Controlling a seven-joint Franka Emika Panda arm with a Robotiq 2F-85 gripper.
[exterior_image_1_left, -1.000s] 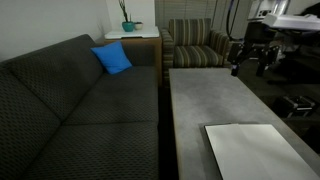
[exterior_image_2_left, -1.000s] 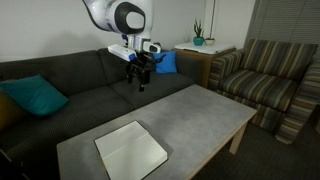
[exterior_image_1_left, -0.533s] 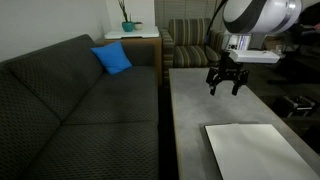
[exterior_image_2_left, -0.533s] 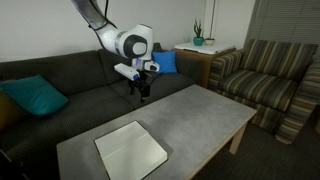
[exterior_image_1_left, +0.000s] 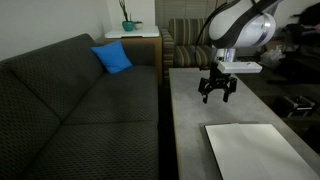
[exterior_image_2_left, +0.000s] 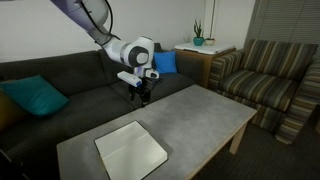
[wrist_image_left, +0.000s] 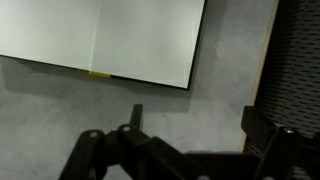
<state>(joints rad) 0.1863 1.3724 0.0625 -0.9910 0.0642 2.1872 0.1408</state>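
Note:
My gripper (exterior_image_1_left: 218, 97) hangs open over the grey coffee table (exterior_image_1_left: 195, 130), near its edge beside the dark sofa (exterior_image_1_left: 80, 110); in an exterior view the gripper (exterior_image_2_left: 139, 96) is just above the table's far edge (exterior_image_2_left: 190, 96). Nothing sits between the fingers (wrist_image_left: 137, 113). In the wrist view the gripper (wrist_image_left: 195, 125) looks down on bare grey tabletop (wrist_image_left: 180, 115), with a white open book (wrist_image_left: 110, 38) lying flat a little ahead. The same white book (exterior_image_1_left: 255, 150) (exterior_image_2_left: 130, 150) lies on the table in both exterior views, apart from the gripper.
A blue cushion (exterior_image_1_left: 112, 58) rests on the sofa's far end and a teal cushion (exterior_image_2_left: 35, 97) at its other end. A striped armchair (exterior_image_2_left: 265, 85) and a side table with a potted plant (exterior_image_1_left: 127, 25) stand beyond the coffee table.
The arm has come mostly down, with a small shift sideways, bringing the gripper low over the tabletop near the sofa-side edge. The book has not moved.

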